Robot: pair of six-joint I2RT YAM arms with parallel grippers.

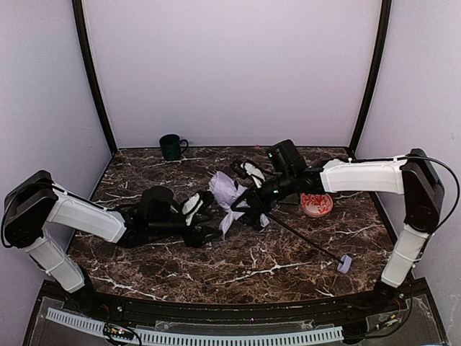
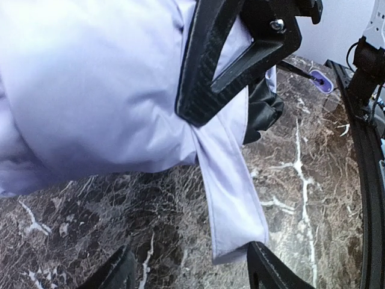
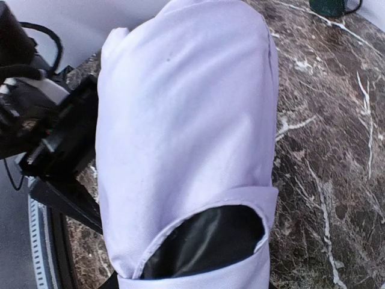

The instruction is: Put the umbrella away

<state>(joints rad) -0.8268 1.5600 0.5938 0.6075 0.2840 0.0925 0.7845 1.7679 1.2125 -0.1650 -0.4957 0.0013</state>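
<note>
Lavender umbrella fills view, black lining at btm, marble table R, L arm beside it

Dark brown marble-patterned bench with white veins, filling the middle of the top view. Closed in by pale lavender-white panels: back wall at 12 o'clock, left side wall at 9 o'clock, right side wall at 3 o'clock. Joined at the back corners by thin black posts. Edged at 6 o'clock by a curved black rim, white slotted strip just below. Lit softly and evenly.
</note>
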